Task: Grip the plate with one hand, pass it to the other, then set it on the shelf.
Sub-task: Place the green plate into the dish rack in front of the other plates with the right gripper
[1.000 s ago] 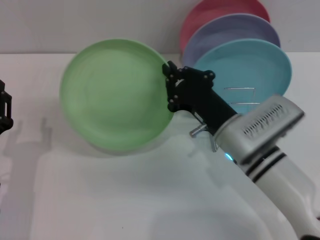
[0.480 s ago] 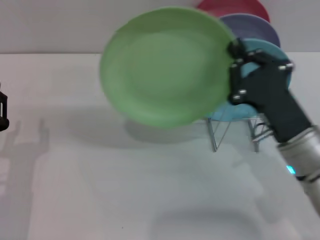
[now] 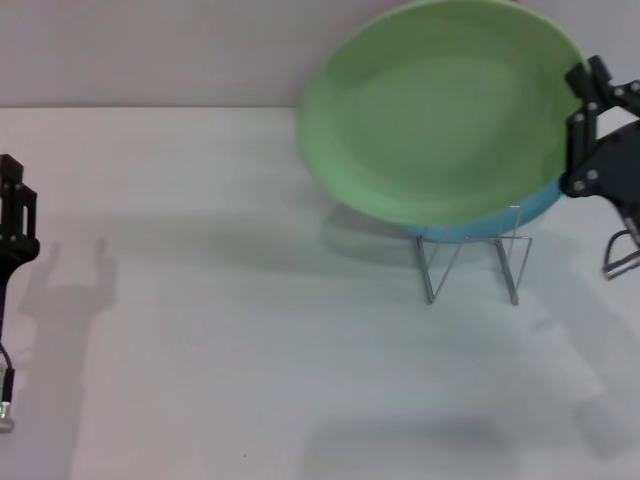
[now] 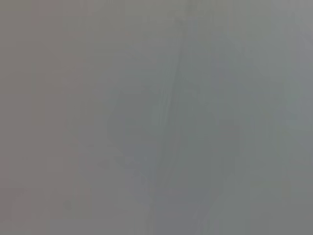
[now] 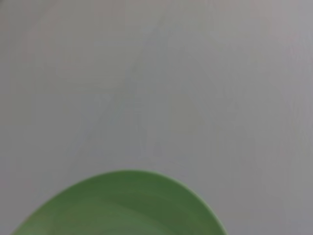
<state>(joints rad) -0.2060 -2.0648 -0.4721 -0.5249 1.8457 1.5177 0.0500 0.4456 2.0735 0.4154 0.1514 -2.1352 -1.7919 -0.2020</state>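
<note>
The pale green plate (image 3: 440, 115) hangs in the air at the back right, facing me, in front of the other plates and above the shelf (image 3: 470, 265). My right gripper (image 3: 583, 95) is shut on the plate's right rim. The wire shelf stands on the table below the plate; its front legs show. In the right wrist view only the plate's rim (image 5: 122, 205) shows over the grey table. My left gripper (image 3: 12, 215) hangs at the far left edge, away from the plate, holding nothing I can see.
A light blue plate (image 3: 490, 222) stands in the shelf behind the green plate, only its lower edge showing. A sliver of pink plate (image 3: 530, 4) peeks above. The white table (image 3: 250, 350) stretches bare across the front and left.
My right gripper has carried the green plate rightward and up, from the table's middle to in front of the shelf. It now hides the blue and lavender plates. The left arm barely moved.
</note>
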